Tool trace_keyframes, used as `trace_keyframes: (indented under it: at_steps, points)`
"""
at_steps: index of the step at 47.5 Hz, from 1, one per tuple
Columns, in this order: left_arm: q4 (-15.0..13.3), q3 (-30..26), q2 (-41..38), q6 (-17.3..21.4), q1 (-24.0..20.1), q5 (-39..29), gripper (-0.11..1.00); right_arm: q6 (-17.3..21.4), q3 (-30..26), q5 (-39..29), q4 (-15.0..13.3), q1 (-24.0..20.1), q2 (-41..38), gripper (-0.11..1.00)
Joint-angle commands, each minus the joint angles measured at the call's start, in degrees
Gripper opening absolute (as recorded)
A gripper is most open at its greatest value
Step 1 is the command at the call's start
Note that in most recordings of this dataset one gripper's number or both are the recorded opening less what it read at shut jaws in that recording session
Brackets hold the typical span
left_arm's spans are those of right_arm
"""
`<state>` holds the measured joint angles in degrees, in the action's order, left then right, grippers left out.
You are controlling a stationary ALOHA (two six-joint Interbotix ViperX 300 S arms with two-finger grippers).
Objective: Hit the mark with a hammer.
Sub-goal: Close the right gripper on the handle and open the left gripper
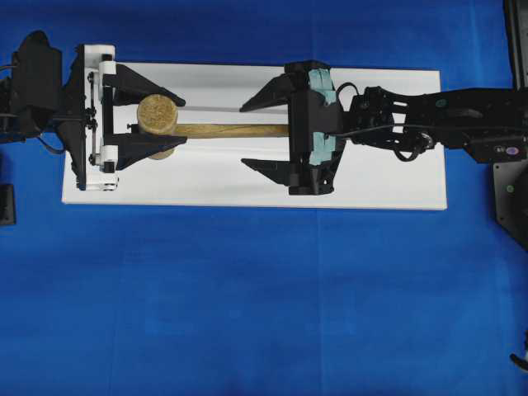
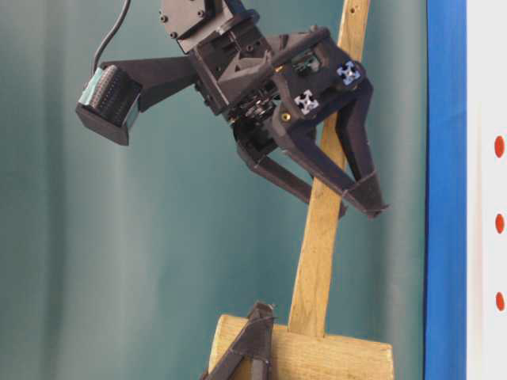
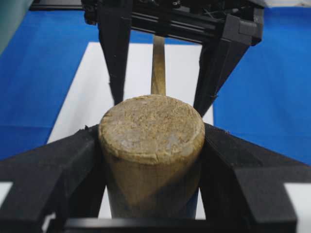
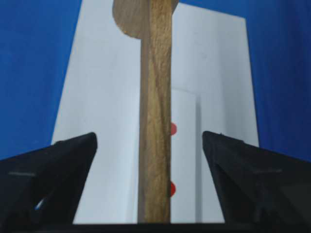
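A blue-covered table (image 1: 247,313) carries a white board (image 1: 388,177), and above it my left end effector (image 1: 157,120) clamps the thick head of the hammer (image 1: 158,115), handle stretched toward my right side. My right end effector (image 1: 268,134) straddles that slim handle with jaws spread wide, wood between them but clear of both fingers (no grip yet). To do this handover well, I judge I should centre the handle between the pads, close squarely on its flat faces, and let the left release only once the hold is firm. Red marks (image 4: 172,129) sit on the board beneath the handle. Nothing else lies nearby; only my own two arms crowd the hammer.
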<state>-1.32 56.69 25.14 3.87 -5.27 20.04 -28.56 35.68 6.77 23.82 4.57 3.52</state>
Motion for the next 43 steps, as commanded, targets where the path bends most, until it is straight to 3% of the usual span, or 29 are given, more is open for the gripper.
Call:
trace_keyframes:
  at_steps: [1, 8, 14, 43]
  points:
    - [0.1, -1.8, 1.1, 0.1, 0.4, 0.2, 0.45, 0.1, -1.3, 1.2, 0.1, -0.1, 0.7, 0.73]
    - [0.1, -1.8, 1.2, 0.2, 0.4, 0.2, 0.45, 0.1, -1.1, 2.1, 0.1, -0.2, 0.7, 0.28]
    - [0.1, -1.8, 1.2, 0.3, 0.4, -0.3, 0.45, 0.1, -1.1, 2.1, 0.1, -0.1, 0.7, 0.04]
    - [0.1, -1.1, 2.3, 0.2, 0.4, -0.4, 0.46, 0.8, -0.8, 2.4, 0.4, -0.1, 1.1, 0.03]
